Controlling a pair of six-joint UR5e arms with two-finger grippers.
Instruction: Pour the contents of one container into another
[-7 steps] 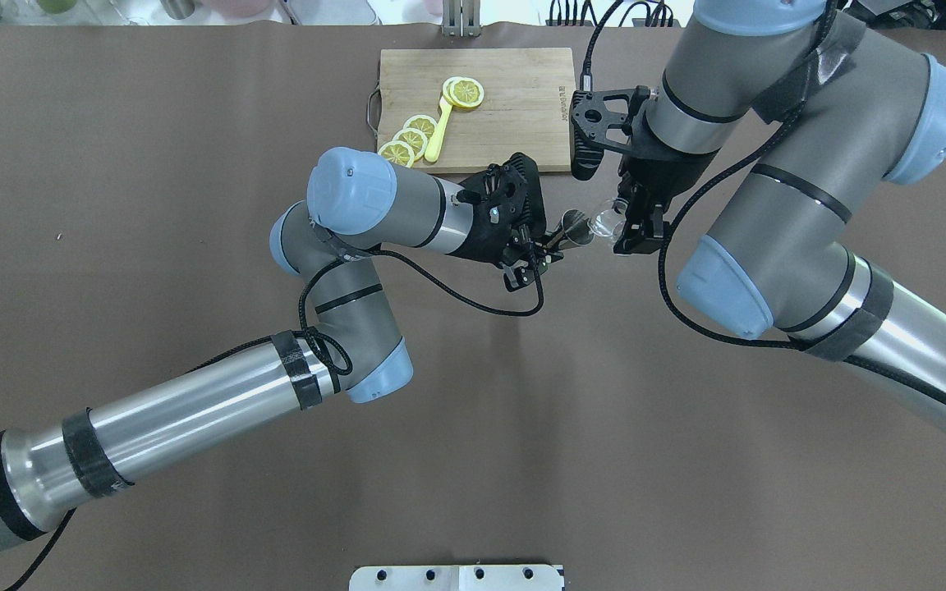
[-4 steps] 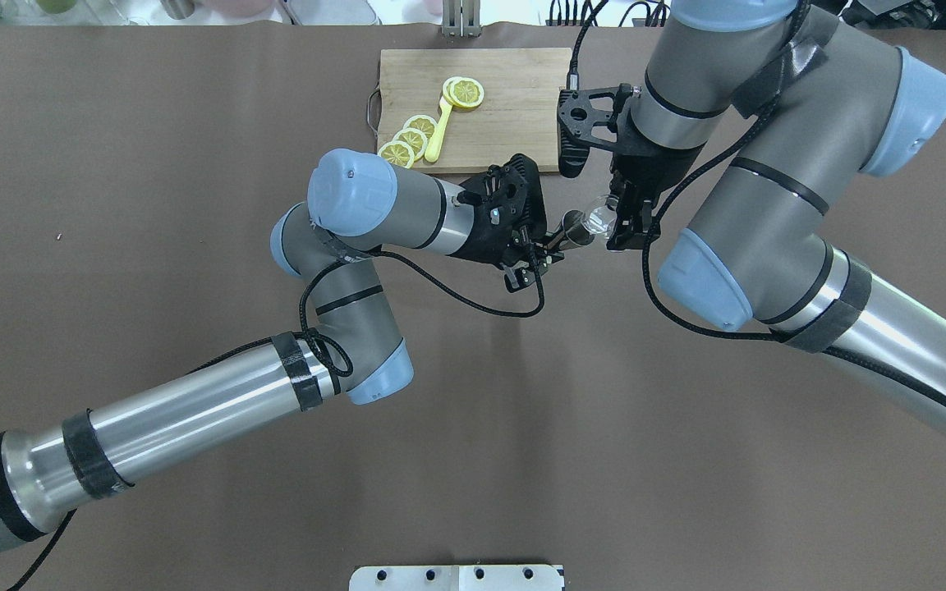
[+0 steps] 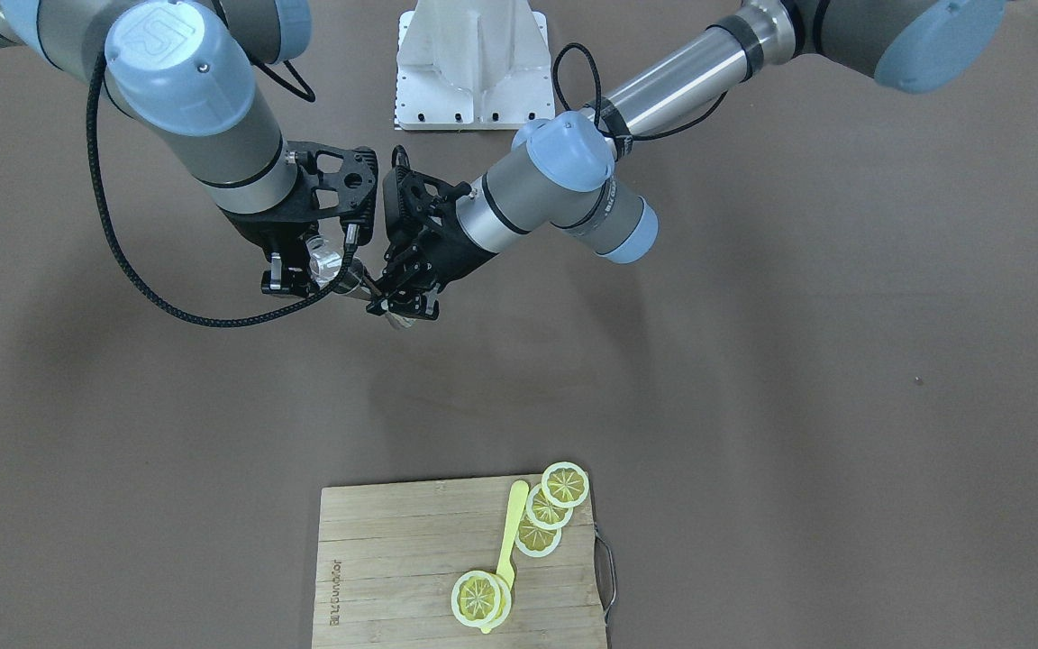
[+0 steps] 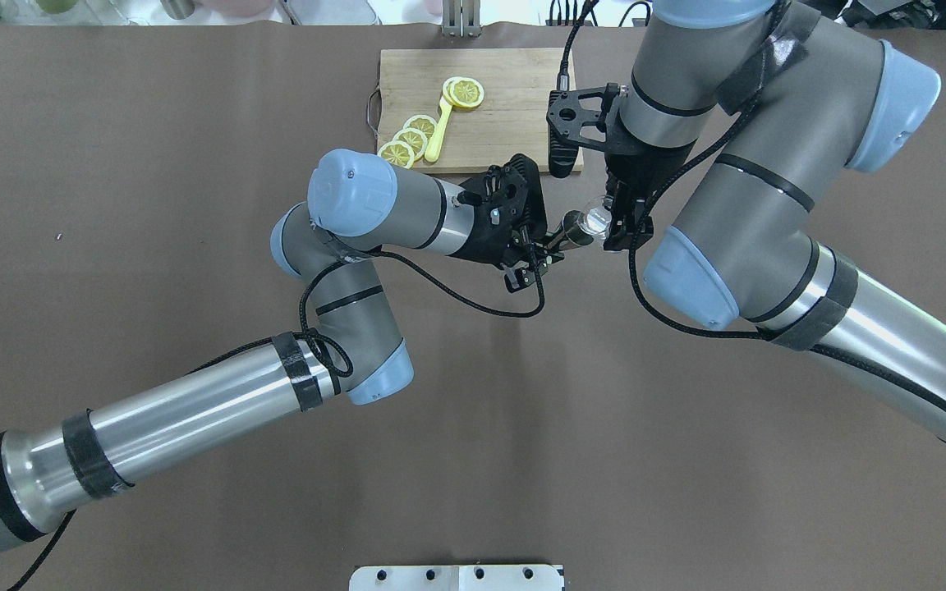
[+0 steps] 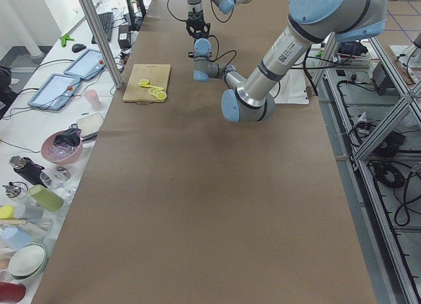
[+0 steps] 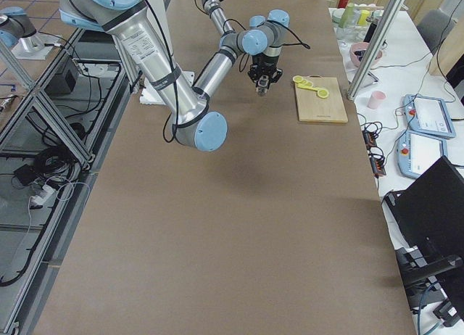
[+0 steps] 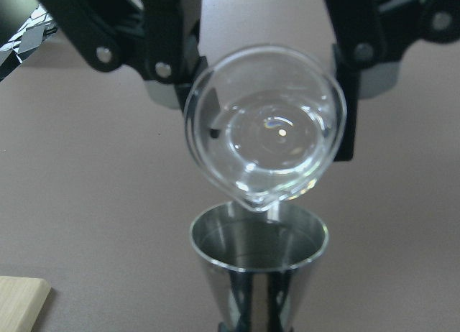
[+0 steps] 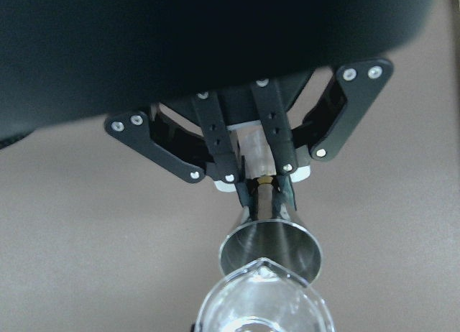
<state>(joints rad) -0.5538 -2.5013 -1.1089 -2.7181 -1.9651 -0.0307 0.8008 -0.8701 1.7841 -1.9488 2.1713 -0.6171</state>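
The left hand (image 8: 267, 193) has its two fingers pinched tight on the thin stem of a steel cup (image 7: 259, 238), mouth facing the other arm. The left wrist view crops the cup low down, so the grip itself only shows from the right wrist cam.

The right hand (image 4: 619, 223) is clamped on a small glass jug (image 7: 264, 127), one finger on each side of it. The jug is tipped toward the cup, and its spout sits right over the near rim, touching it or just about. There's a pale streak under the spout, but it's hard to tell if that's liquid running or just glare. The glass is clear, so how much is in it is hard to tell too.

The right wrist view only helps in part. Its top half is a dark blurry mass, and the jug is chopped off at the bottom edge. In both side views the hands are too tiny to read.

Out past the two hands, on the side away from the robot's base, a wooden cutting board (image 4: 514, 90) lies on the brown tabletop (image 4: 194, 164). On it are lemon slices (image 4: 466, 92) and a yellow spoon (image 4: 438, 135). From overhead the right arm's wrist gear covers one corner of the board.
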